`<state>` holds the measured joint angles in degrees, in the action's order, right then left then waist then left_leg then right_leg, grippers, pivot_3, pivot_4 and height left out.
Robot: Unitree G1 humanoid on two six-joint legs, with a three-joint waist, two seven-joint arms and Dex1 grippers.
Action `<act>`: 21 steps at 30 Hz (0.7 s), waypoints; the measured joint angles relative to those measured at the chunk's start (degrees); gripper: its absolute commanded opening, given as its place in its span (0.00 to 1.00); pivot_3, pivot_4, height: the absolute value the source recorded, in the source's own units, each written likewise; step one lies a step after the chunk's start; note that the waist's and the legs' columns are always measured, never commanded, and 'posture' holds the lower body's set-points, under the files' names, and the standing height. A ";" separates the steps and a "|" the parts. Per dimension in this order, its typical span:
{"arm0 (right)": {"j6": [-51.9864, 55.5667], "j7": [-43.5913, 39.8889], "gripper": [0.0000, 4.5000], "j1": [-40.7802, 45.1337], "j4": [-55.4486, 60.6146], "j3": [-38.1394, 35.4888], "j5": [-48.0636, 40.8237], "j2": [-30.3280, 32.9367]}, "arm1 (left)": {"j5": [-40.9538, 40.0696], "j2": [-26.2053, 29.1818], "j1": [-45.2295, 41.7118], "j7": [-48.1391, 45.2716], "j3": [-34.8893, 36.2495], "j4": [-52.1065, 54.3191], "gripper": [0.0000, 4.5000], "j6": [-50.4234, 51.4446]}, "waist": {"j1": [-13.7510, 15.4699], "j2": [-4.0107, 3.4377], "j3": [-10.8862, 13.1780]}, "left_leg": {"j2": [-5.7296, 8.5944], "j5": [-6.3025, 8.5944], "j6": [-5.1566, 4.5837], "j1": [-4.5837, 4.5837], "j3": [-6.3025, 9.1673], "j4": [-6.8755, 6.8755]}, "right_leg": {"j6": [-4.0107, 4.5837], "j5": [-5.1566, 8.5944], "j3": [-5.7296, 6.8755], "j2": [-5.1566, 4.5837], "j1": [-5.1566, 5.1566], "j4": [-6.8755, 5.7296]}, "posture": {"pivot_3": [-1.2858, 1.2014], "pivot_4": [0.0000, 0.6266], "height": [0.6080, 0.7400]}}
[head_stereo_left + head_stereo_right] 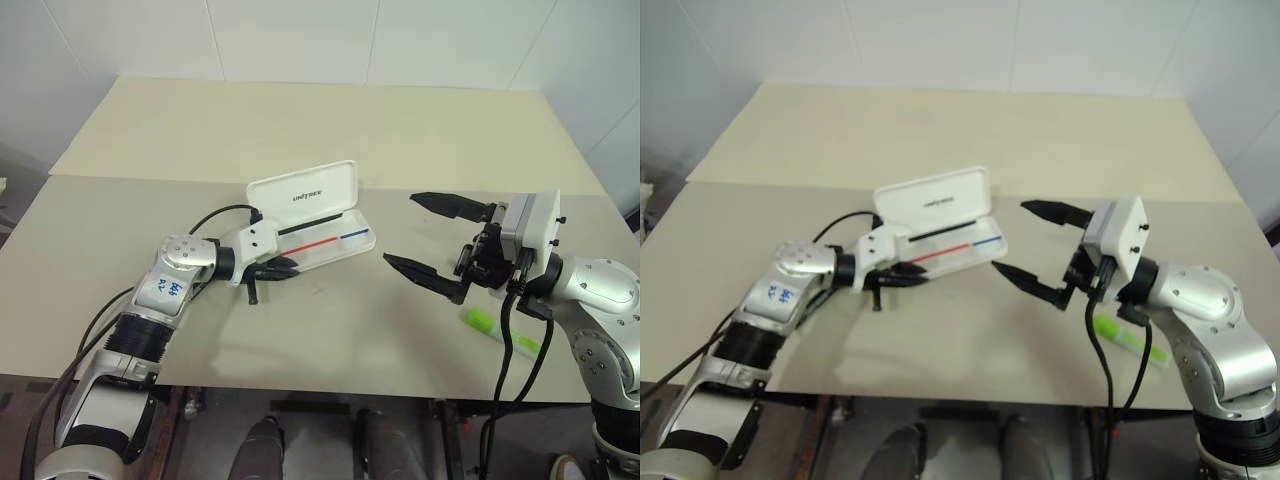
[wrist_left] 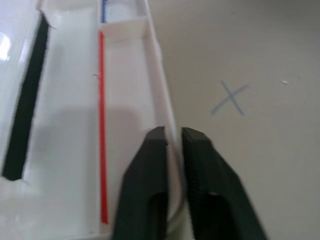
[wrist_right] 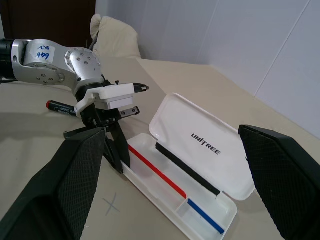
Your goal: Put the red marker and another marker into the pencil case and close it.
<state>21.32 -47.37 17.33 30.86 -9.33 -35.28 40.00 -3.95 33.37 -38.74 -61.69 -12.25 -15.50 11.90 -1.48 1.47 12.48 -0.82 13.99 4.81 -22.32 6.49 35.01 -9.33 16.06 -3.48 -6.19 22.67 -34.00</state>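
The white pencil case (image 1: pixel 303 192) lies open mid-table, its lid tilted up and red and blue stripes in its tray (image 3: pixel 165 187). My left gripper (image 1: pixel 285 268) is at the tray's near left end, shut on the thin front wall, with a black finger (image 2: pixel 150 165) on each side of it. The red marker (image 3: pixel 61 107) lies on the table beyond my left hand, partly hidden by it. The lime-green marker (image 1: pixel 497 331) rests near the front right, beneath my right arm. My right gripper (image 1: pixel 400 228) hovers right of the case, open wide and empty.
A faint blue cross (image 2: pixel 230 98) is drawn on the table just in front of the case. A seam (image 1: pixel 150 178) divides the beige table behind the case. The table's front edge (image 1: pixel 330 390) runs close below both arms.
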 measured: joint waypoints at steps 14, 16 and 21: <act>1.37 -8.14 1.00 -9.66 -2.15 -4.47 -1.70 7.30 | 0.18 1.69 1.61 -6.20 -0.85 4.14 0.00 -0.52 | 0.03 0.00 0.00 | 0.00 0.00 -0.02 -0.02 0.00 0.00 | 0.00 0.01 0.00 0.00 0.00 0.02 | 0.52 0.24 1.00; 1.42 -8.87 1.00 -11.35 -2.58 -5.85 -1.83 8.31 | -0.40 1.75 2.51 -7.31 -0.85 5.45 0.00 0.11 | 0.04 0.01 0.00 | 0.00 0.00 -0.02 -0.02 0.00 0.01 | 0.00 0.01 0.00 0.00 0.00 0.02 | 0.52 0.24 1.00; 1.70 -9.35 1.00 -12.82 -3.05 -7.33 -1.98 8.82 | -0.88 3.08 4.72 -9.77 -1.60 10.43 0.00 2.18 | -0.13 0.00 0.00 | -0.01 0.00 -0.02 -0.01 -0.01 0.02 | 0.00 0.01 -0.01 0.00 0.00 0.00 | 0.52 0.24 1.00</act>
<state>23.02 -56.72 4.51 27.81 -16.65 -37.27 48.82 -4.83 36.45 -34.02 -71.46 -13.84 -5.07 14.08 -1.60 1.47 12.48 -0.83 13.99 4.79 -22.33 6.48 35.03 -9.32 16.07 -3.49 -6.19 22.67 -34.01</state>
